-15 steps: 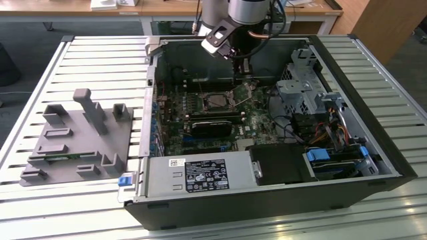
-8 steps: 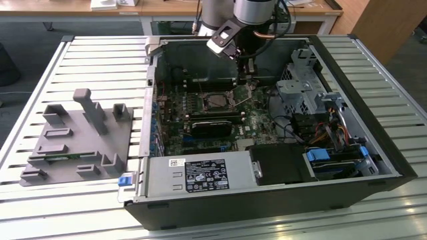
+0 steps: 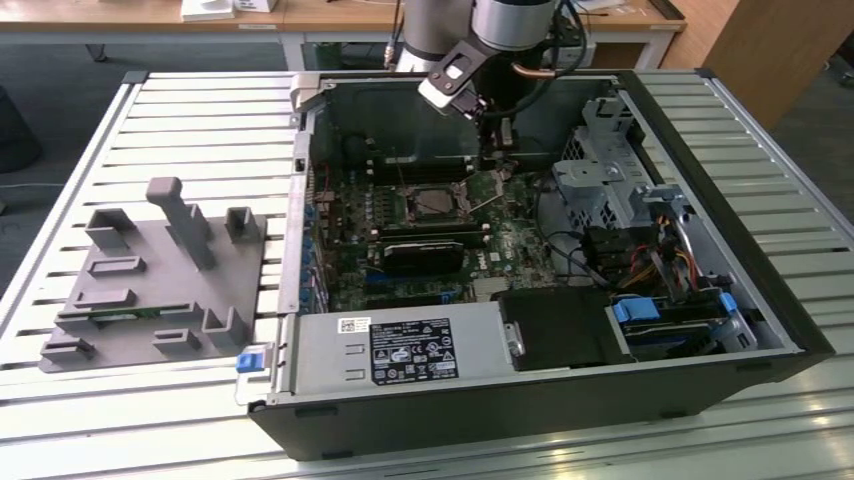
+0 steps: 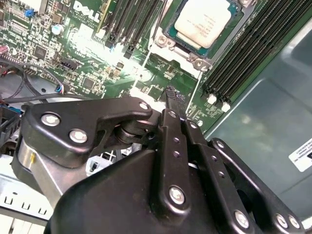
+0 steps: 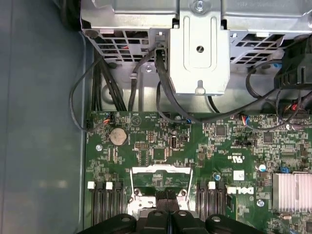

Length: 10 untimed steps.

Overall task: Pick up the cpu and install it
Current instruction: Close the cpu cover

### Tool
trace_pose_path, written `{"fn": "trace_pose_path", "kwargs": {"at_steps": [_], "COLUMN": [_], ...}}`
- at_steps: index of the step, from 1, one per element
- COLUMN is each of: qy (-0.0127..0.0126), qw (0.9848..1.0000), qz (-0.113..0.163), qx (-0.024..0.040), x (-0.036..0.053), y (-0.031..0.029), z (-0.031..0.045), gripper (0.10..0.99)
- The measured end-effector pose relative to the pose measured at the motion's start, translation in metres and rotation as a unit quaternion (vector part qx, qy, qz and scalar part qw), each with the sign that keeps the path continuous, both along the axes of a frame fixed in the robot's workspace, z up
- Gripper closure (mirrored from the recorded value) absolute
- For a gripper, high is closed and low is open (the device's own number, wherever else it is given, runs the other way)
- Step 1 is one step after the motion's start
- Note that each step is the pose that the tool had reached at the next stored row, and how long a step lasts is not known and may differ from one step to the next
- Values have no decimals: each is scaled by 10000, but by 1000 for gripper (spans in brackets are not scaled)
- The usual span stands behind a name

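The cpu (image 3: 434,203) sits flat in the socket (image 4: 169,30) near the middle of the motherboard (image 5: 219,146), silver top up. Here's the worry: the socket's metal load plate (image 5: 161,169) looks swung open, so nothing seems to clamp the chip. A low sideways drift of the fingertips could nudge it crooked onto the pins, or scrape the memory slots (image 4: 243,54) alongside. Just past the socket, toward the metal drive cage, the hand (image 4: 172,93) hangs low over that plate, fingers pressed together with nothing between them. Whether the tips touch the board, I can't tell.
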<state>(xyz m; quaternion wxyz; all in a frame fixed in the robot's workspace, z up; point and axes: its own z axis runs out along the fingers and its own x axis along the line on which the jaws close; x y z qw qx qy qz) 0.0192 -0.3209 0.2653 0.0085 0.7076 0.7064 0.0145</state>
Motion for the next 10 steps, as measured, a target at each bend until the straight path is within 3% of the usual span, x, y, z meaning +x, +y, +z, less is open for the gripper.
{"fn": "trace_pose_path", "kwargs": {"at_steps": [10], "qy": [0], "qw": [10000], "qz": [0], "qx": [-1], "x": [78], "y": [2], "z": [-84], "gripper": [980]}}
